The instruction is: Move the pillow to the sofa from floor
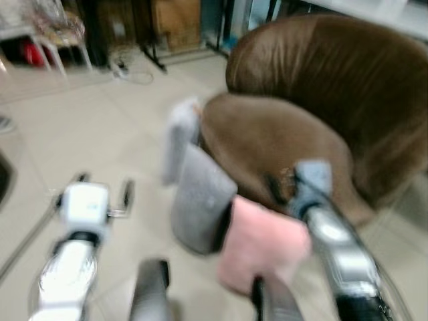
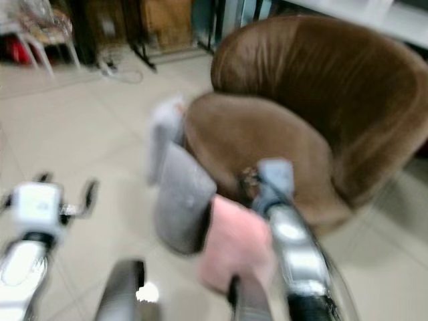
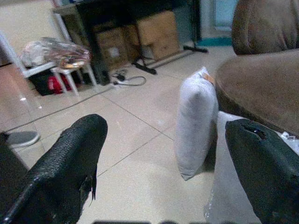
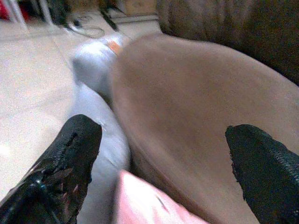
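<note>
Three pillows lean on the floor against the front of a brown round sofa (image 1: 334, 87): a pale white one (image 1: 180, 137) farthest out, a grey one (image 1: 200, 200) in the middle, and a pink one (image 1: 261, 244) nearest me. My left gripper (image 1: 105, 190) is open over bare floor to the left of the pillows; its wrist view looks at the white pillow (image 3: 194, 121). My right gripper (image 4: 163, 149) is open, held above the pink pillow at the front edge of the sofa seat (image 4: 201, 107). Both eye views are blurred.
Beige tiled floor (image 1: 100, 127) spreads to the left. At the back stand cardboard boxes (image 3: 159, 30), a white rack with bags (image 3: 51, 56), black stand legs and a cable (image 3: 128, 79). A grey shoe (image 3: 21, 138) lies at the far left.
</note>
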Tool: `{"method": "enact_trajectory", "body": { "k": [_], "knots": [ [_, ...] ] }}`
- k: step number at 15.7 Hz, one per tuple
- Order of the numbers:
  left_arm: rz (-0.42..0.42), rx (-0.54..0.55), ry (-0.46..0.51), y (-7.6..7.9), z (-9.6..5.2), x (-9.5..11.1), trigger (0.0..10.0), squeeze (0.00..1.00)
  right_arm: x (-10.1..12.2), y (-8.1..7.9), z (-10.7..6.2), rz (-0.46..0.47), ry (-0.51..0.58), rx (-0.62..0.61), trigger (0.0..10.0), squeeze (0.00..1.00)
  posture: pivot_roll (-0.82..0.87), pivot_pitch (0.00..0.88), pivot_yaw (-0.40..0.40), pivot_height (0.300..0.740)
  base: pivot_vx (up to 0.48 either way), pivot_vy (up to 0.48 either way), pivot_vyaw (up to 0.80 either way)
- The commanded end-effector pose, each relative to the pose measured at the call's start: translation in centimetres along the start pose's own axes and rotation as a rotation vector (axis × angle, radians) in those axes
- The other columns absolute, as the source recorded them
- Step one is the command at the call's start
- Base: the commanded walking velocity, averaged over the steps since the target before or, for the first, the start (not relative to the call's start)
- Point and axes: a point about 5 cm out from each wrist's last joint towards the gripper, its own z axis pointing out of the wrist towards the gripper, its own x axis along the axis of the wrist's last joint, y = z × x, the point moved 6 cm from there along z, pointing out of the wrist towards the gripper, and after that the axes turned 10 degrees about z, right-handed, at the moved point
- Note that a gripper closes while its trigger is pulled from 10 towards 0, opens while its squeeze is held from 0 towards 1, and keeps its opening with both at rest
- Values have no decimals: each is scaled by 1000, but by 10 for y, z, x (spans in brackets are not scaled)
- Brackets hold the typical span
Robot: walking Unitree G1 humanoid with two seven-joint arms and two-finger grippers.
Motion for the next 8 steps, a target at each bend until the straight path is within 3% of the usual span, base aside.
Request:
{"method": "enact_trajectory", "body": {
  "k": [1,5,8],
  "knots": [
    [-27,-36,29,15,2,9,10000,647,3,27,-7,-17,13,-69,10000,0,-19,0,-95,563,296,0,0],
    [-19,-31,26,15,2,8,10000,627,4,28,-5,-67,9,-77,10000,0,-17,0,-96,563,65,0,0],
    [-12,-32,25,15,2,8,10000,624,-1,24,-5,-28,-14,-48,10000,0,-17,0,-97,553,0,0,0]
  ]
}}
